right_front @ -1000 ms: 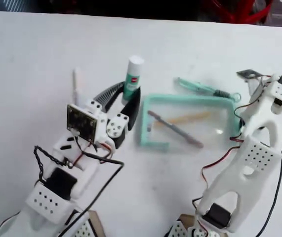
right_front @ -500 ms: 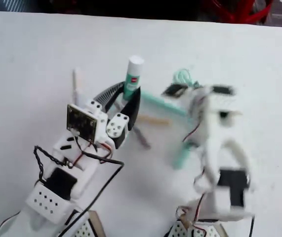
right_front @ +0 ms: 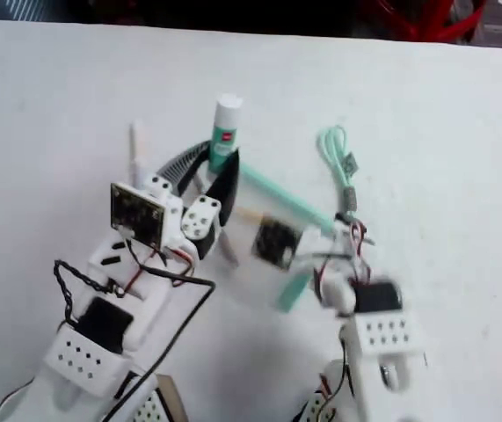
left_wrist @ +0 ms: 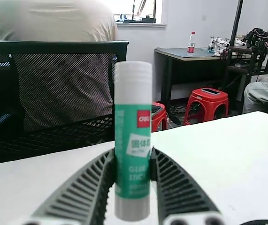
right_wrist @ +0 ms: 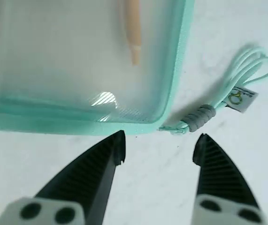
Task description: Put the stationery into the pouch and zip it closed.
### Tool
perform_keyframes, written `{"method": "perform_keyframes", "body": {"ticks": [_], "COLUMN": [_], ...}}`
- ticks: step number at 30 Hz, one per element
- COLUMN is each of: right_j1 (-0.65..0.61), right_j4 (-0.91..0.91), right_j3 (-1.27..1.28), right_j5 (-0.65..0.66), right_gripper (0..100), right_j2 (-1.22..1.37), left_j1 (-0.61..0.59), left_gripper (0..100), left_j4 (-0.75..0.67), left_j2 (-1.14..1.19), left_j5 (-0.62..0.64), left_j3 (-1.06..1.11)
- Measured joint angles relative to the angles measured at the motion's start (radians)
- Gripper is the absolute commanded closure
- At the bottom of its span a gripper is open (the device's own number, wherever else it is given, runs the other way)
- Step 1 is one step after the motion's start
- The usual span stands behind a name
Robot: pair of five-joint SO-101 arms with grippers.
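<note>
Glue stick (left_wrist: 133, 140) upright btwn left end effector (left_wrist: 133, 155) jaws.

The tool (left_wrist: 132, 155) grips a glue stick (left_wrist: 133, 136) upright between its two dark ribbed fingers (left_wrist: 96, 183), which press against the green label on either side (the white cap stands well above them). A white tabletop (left_wrist: 232, 154) stretches out behind. Beyond its far edge are a black mesh chair (left_wrist: 54, 93), two red stools (left_wrist: 206, 101), and a dark desk (left_wrist: 195, 58) carrying a small bottle (left_wrist: 190, 42).
</note>
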Motion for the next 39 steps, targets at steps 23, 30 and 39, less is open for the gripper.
{"method": "perform_keyframes", "body": {"ticks": [23,30,39], "right_j1": [-0.051,-0.15,-0.157], "right_j4": [0.16,0.066,0.04], "right_j3": [0.219,0.245,0.264], "right_j5": [0.189,0.149,0.146], "right_gripper": [76.5,76.5,76.5], "right_j2": [-0.296,-0.296,-0.296], "left_j1": [-0.114,-0.112,-0.112], "left_gripper": [98,98,98], "left_j4": [0.377,0.379,0.379], "left_j2": [-0.519,-0.511,-0.511], "left_j5": [0.0,0.0,0.0], "left_j3": [0.011,0.037,0.038]}}
